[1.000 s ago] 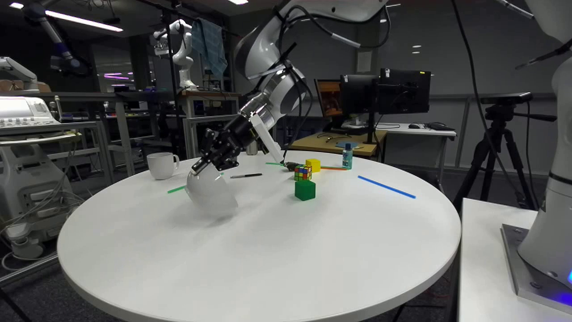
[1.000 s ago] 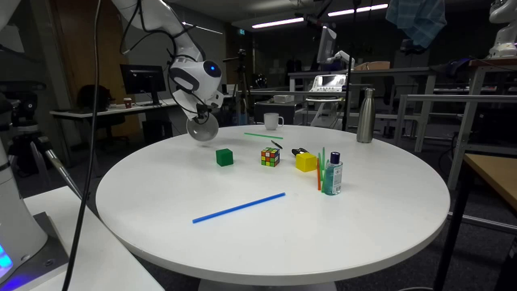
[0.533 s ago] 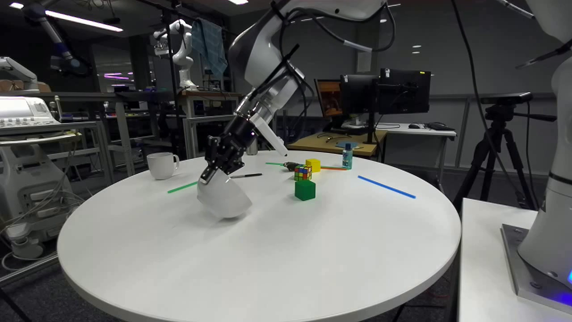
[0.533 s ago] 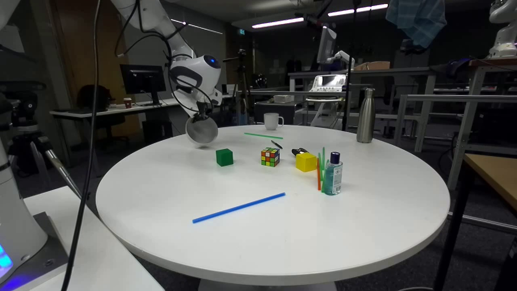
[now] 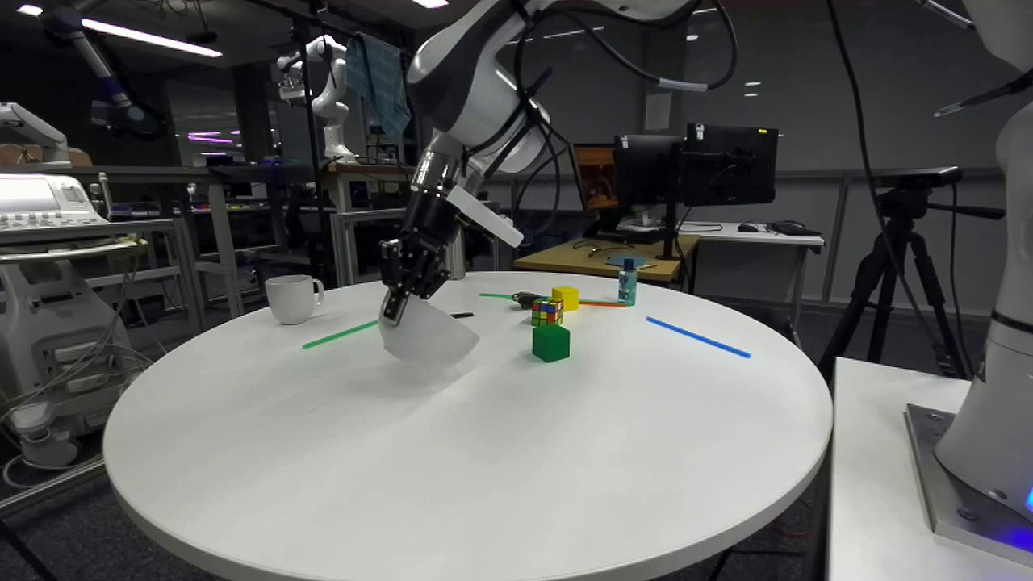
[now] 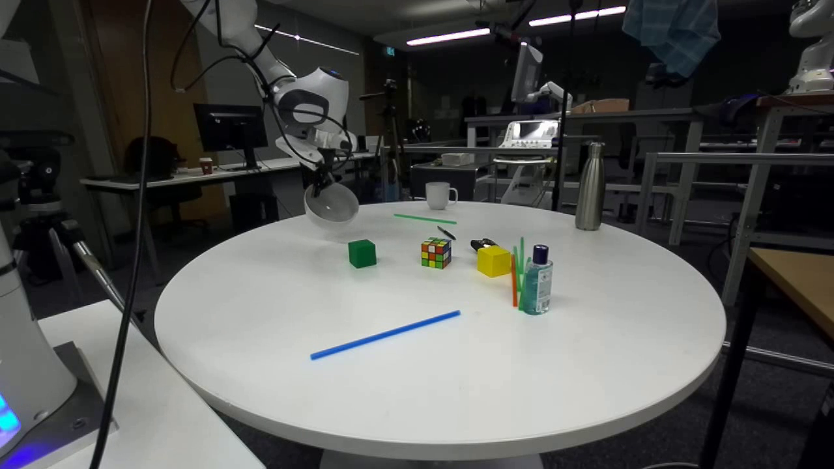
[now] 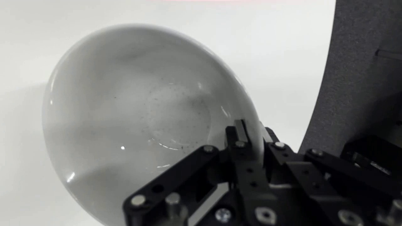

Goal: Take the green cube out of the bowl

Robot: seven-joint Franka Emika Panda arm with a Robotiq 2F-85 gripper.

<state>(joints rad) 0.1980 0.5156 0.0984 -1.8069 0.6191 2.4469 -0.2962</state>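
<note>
Green cube (image 5: pixel 551 343) sat on the round table (image 5: pixel 500 468) while the gripper (image 7: pixel 253 130) pinched the white bowl (image 6: pixel 332 203)

Closed on the rim, the gripper had one finger inside the white bowl and its partner outside, the wall squeezed between them. The white bowl was tilted, its mouth turned partly toward the camera in an exterior view; in the wrist view small dark specks dotted its inner base. Whether its underside touched the round table could not be told. In an exterior view a green stick (image 5: pixel 339 334) ran up to the outline of the white bowl, and part of a pen (image 5: pixel 462 315) showed from behind it.

Outside the white bowl and near it, the green cube rested flat in both exterior views, apart from the gripper. Near it stood a Rubik's cube (image 6: pixel 436 253), then a yellow cube (image 6: pixel 493 261) with a small black object (image 6: pixel 483 245) beside it, too indistinct to name. Next to the yellow cube were an orange stick (image 6: pixel 514 286), more green sticks (image 6: pixel 522 251) and a bottle of teal liquid (image 6: pixel 537 290). A blue stick (image 6: pixel 386 335) lay well apart; toward the table's edge stood a white mug (image 6: pixel 438 195) and a steel bottle (image 6: pixel 589 195).
</note>
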